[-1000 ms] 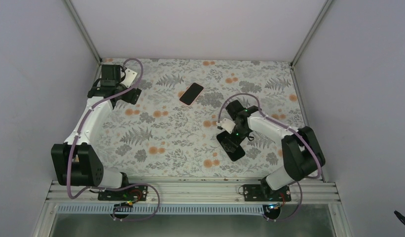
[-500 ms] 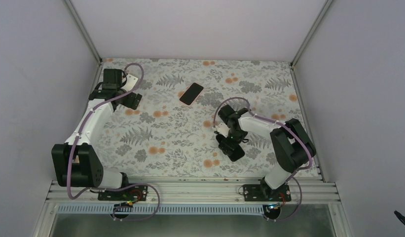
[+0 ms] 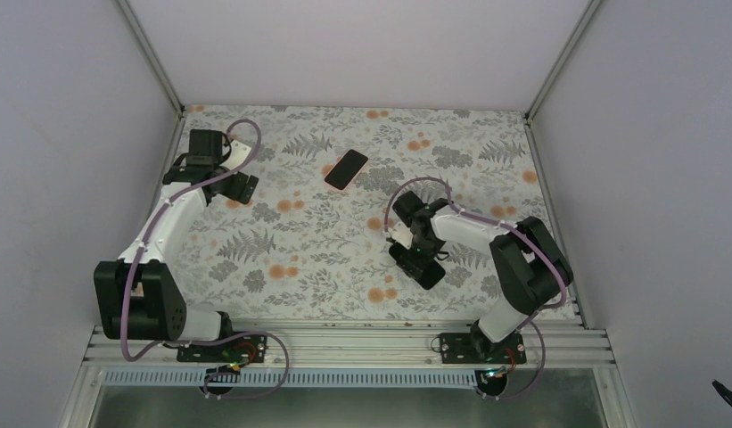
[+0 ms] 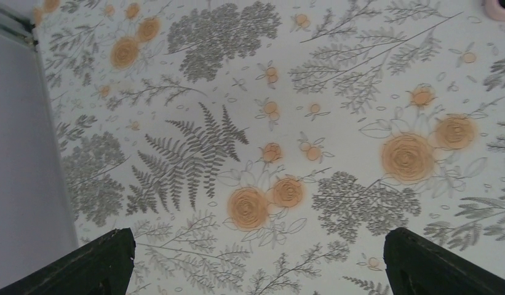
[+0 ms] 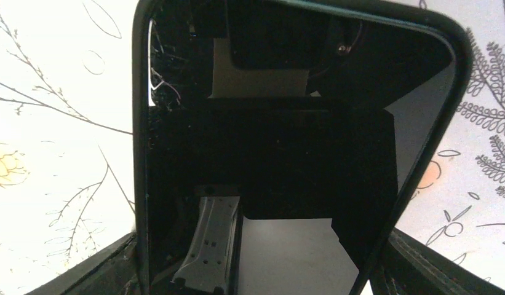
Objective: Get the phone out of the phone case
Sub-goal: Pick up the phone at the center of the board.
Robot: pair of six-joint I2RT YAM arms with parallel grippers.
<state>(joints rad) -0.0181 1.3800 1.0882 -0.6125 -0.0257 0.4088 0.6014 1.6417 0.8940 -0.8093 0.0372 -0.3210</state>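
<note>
The phone (image 3: 346, 168) is glossy black and lies in the pink phone case (image 3: 338, 186), whose rim frames it, at the back middle of the mat. A pink corner of the case (image 4: 499, 7) shows at the top right of the left wrist view. My left gripper (image 3: 241, 185) is open and empty over the mat, left of the cased phone. My right gripper (image 3: 417, 259) is closed on a bare all-black phone (image 5: 268, 153). Its fingers (image 5: 93, 273) stand on either side of that phone's long edges.
The bare black phone (image 3: 419, 267) lies at the right front of the floral mat (image 3: 291, 241). Grey walls enclose the mat at left, back and right. A metal rail (image 3: 344, 343) runs along the near edge.
My right gripper has come down onto the bare black phone. My left gripper has moved a little nearer. The cased phone has not moved.
</note>
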